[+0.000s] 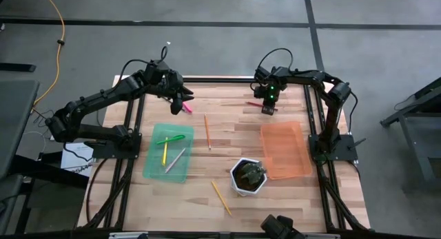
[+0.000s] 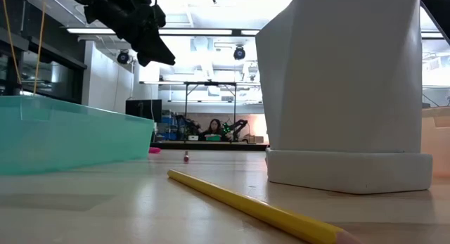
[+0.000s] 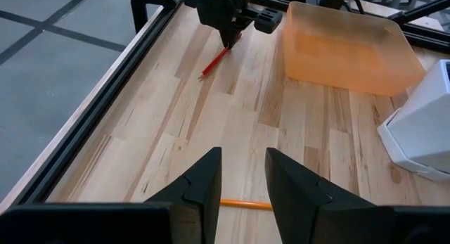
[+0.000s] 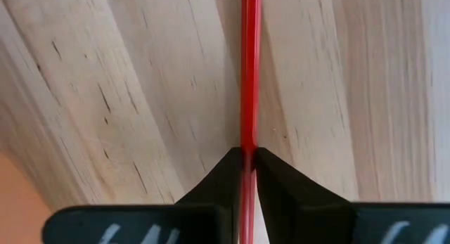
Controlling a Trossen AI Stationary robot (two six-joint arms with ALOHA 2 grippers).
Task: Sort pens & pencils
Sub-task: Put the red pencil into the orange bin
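Right gripper [image 4: 247,163], low over the far side of the table [image 1: 227,139], has its fingers pinched against a red pencil [image 4: 250,68] lying flat on the wood, while the left gripper [image 3: 243,175] hangs above the far left edge, narrowly parted and empty. Largest to smallest: the orange tray [image 1: 284,150] shows no contents, the green tray [image 1: 169,153] holds green, yellow and grey pens [image 1: 170,149], and the white pot [image 1: 247,176] holds a dark plant. An orange pencil, a yellow pencil and a pink pen [image 1: 186,107] lie loose on the table; beyond it lies a lit workshop with a seated person [image 2: 212,127].
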